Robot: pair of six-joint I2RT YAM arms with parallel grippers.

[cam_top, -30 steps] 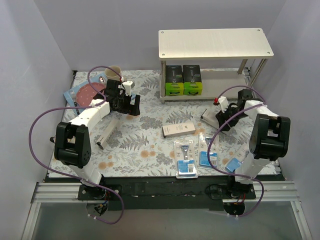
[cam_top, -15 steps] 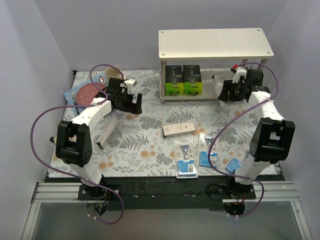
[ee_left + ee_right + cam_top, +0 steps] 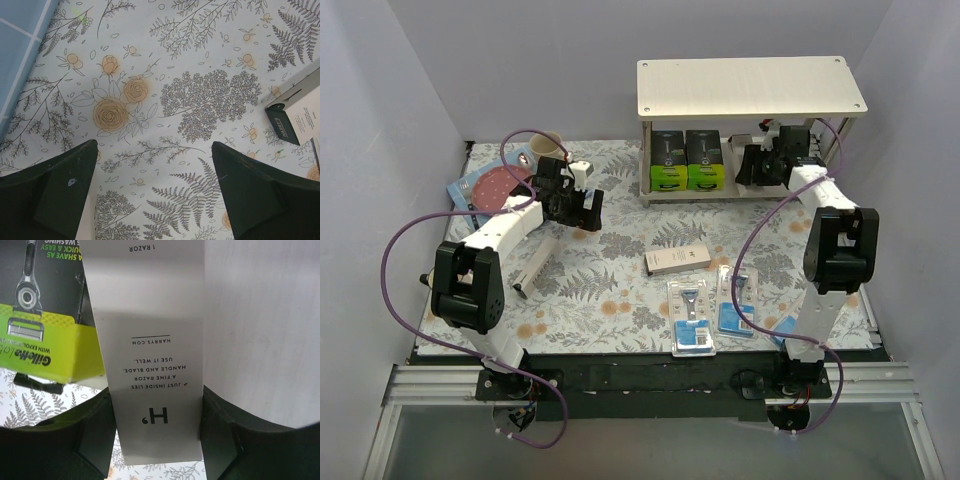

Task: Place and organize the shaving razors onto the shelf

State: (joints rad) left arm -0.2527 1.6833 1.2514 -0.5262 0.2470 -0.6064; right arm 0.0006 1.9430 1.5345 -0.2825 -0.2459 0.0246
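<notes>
The shelf (image 3: 750,85) stands at the back with two black-and-lime razor boxes (image 3: 686,160) on its lower board. My right gripper (image 3: 752,165) is shut on a slim white Harry's box (image 3: 150,340) and holds it at the lower tier, just right of the lime box (image 3: 45,315). My left gripper (image 3: 582,208) is open and empty over the floral cloth; its fingers (image 3: 50,195) are spread wide. Another Harry's box (image 3: 678,259) lies mid-table and also shows in the left wrist view (image 3: 300,112). A third white box (image 3: 535,265) lies at the left. Three blue blister packs (image 3: 692,315) lie at the front.
A cream mug (image 3: 548,147) and a pink speckled plate (image 3: 495,185) sit at the back left, with a blue flat item (image 3: 460,192) under the plate. The shelf's metal legs (image 3: 810,135) stand close to the right wrist. Walls close in on both sides.
My right arm has swung from the table's right side up and back to the shelf's lower tier, carrying the white Harry's box. My left gripper has barely moved.
</notes>
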